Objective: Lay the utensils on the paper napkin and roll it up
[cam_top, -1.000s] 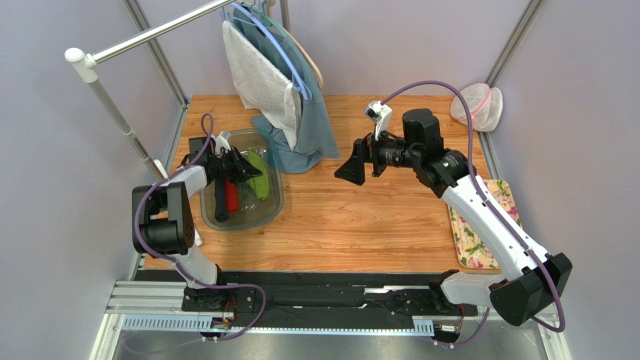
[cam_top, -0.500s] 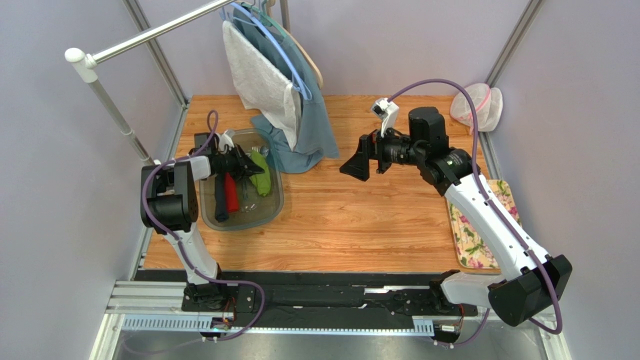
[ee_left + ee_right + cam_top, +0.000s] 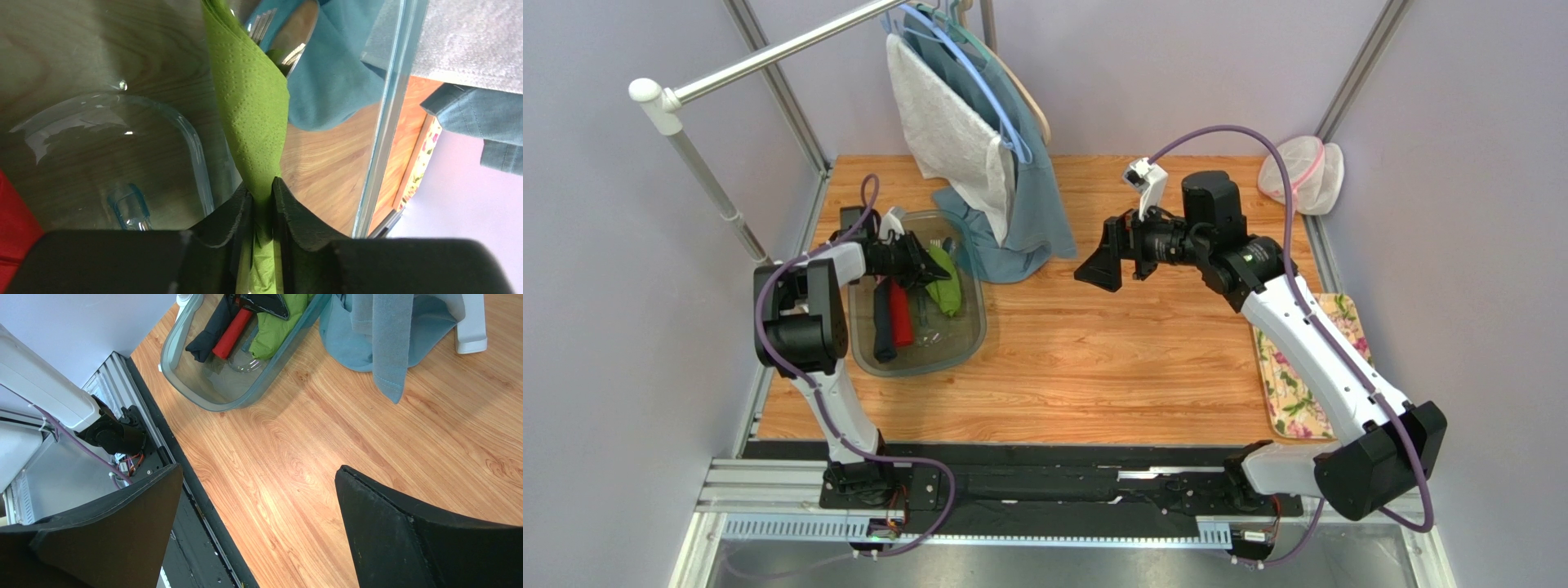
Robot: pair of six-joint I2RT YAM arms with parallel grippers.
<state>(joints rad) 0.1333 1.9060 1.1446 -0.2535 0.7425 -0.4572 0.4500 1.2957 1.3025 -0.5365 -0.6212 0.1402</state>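
Observation:
My left gripper reaches into the clear plastic tub and is shut on the grass-green paper napkin. In the left wrist view the napkin runs up, folded, from between the closed jaws. The metal heads of a fork and spoon show just behind it. A rolled-up red napkin and a dark one lie in the tub. My right gripper is open and empty, held above the table's middle.
A teal-blue garment and a grey towel hang on a rack behind the tub. A flowered pink mat lies at the right edge. A mesh bag sits at the back right corner.
My left gripper has shifted a little toward the back of the tub with the napkin in it. My right gripper has moved slightly.

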